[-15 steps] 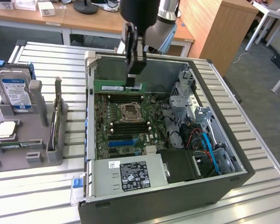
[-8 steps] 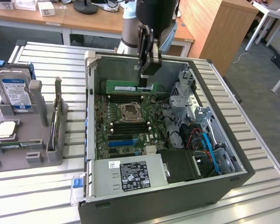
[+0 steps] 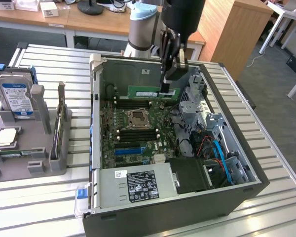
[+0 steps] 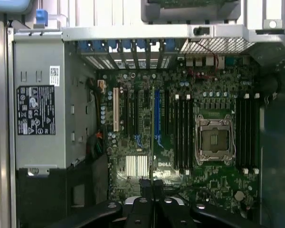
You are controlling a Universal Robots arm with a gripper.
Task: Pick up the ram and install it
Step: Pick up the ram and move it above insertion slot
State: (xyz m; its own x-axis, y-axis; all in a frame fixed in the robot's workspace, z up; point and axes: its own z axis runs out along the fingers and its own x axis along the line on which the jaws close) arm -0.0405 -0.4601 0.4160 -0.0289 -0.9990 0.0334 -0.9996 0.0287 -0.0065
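Observation:
My gripper (image 3: 166,89) hangs inside the open computer case (image 3: 96,123) and is shut on the ram (image 3: 150,93). The ram is a long green stick, held level by its right end above the back of the motherboard (image 3: 138,143). The wrist view looks straight down its thin edge, so the ram (image 4: 152,137) appears as a narrow line running out from the gripper (image 4: 152,186), over the expansion slots. Black memory slots (image 4: 181,133) lie beside the CPU socket (image 4: 213,137), with a second bank (image 4: 247,133) on its other side. The stick is in the air, apart from these slots.
A grey fixture (image 3: 39,148) on the exterior view's left holds a hard drive (image 3: 17,98) with a blue-white label and a square silver CPU chip (image 3: 5,138). Inside the case sit the power supply (image 3: 138,185), the drive cage (image 3: 197,98) and blue cables (image 3: 219,153).

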